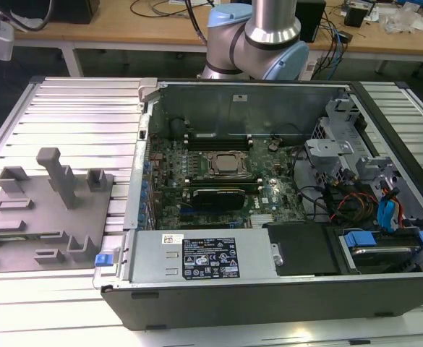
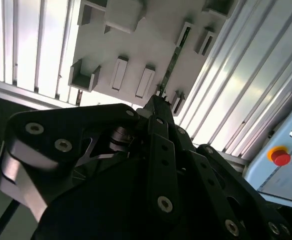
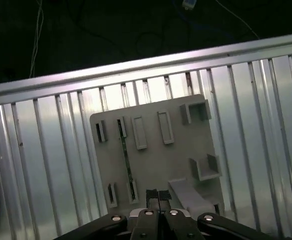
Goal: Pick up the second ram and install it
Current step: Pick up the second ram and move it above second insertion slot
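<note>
Ram (image 3: 126,159): thin green stick, seen edge-on, chips not resolvable. It stands on edge in the grey tray (image 3: 178,150), one end near the tray's rim. My gripper (image 3: 158,194) hangs above the tray, clear of the ram, fingers pressed together, holding nothing. Tray is at the exterior view's left. Open case (image 1: 269,289) is at its right, with the motherboard (image 1: 218,199) inside.

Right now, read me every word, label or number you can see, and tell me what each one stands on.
Black label on the silver power supply: the print is too small to read.
White sticker on the same power supply: too blurred to read.
Grey holder tray: no text on it.
Nothing can be quoted.
</note>
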`<state>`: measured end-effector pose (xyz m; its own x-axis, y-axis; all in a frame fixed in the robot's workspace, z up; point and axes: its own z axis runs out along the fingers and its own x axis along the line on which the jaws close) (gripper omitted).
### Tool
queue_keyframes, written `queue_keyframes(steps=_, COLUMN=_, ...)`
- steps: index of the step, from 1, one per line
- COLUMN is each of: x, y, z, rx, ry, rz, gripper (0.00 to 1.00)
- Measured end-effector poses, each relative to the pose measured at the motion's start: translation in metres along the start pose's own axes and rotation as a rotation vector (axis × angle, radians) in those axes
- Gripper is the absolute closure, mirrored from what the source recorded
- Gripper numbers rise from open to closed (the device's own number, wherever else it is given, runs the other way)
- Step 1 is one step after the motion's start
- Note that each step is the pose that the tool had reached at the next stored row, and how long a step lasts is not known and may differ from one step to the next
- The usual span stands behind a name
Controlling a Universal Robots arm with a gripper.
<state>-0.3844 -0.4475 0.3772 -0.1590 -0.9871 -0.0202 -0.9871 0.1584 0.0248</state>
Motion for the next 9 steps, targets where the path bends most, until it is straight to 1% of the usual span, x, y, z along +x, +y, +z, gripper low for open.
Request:
queue_keyframes(steps=1, x=0.0000, y=0.0000, z=0.0001, rx=-0.0002, ry=0.0005, rz=-0.020, gripper=0.89)
queue_keyframes(steps=3, x=0.0000, y=0.0000, z=0.0000, rx=-0.0008, ry=0.0010, rz=-0.043, gripper=0.89)
queue_keyframes(steps=7, x=0.0000, y=0.0000, z=0.0001, rx=-0.0023, ry=0.0028, rz=-0.116, gripper=0.89)
queue_keyframes(steps=9, x=0.0000, y=0.0000, z=0.0000, rx=-0.0028, ry=0.0035, rz=-0.142, gripper=0.89)
